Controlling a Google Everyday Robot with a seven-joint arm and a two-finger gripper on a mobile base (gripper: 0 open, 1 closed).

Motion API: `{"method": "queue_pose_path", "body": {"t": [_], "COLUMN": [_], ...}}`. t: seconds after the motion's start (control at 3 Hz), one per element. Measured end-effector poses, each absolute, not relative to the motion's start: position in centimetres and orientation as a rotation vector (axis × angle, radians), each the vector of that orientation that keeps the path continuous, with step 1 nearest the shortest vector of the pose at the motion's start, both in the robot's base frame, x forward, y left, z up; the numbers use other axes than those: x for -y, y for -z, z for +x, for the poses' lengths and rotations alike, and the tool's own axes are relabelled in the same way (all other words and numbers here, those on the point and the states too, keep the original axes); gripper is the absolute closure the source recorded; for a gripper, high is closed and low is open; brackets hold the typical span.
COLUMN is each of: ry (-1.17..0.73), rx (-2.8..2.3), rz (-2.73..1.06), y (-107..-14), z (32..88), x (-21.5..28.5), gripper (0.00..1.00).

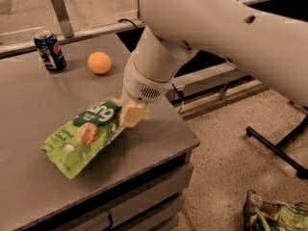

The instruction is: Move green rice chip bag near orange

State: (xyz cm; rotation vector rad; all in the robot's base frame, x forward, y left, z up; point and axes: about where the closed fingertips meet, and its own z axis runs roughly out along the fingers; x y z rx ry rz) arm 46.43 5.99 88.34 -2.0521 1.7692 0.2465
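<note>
The green rice chip bag (83,134) is a lime-green pouch lying near the front of the grey table (29,100), with its top right corner raised. My gripper (126,119) sits at that corner, its cream fingers (134,113) shut on the bag's edge. The orange (99,62) rests on the table farther back, above the bag and well apart from it. My white arm reaches in from the upper right and hides the table's back right part.
A blue soda can (49,50) stands upright left of the orange near the table's back. A metal rail (72,32) runs along the back edge. The table's right edge (185,129) drops to the floor, where a basket of items (274,215) stands.
</note>
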Motion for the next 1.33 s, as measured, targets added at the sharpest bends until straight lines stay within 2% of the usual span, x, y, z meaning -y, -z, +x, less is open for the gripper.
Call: {"method": "queue_pose_path", "body": {"t": [0.33, 0.67, 1.33], "ry": [-0.129, -0.129, 0.037], "rx": [-1.878, -1.878, -1.885], "rz": [-1.939, -1.939, -1.86], "y": [-90.5, -90.5, -92.2], "z": [46.3, 46.3, 49.6], "x": [-2.5, -2.5, 1.8], "gripper": [1.0, 1.0, 1.0]}}
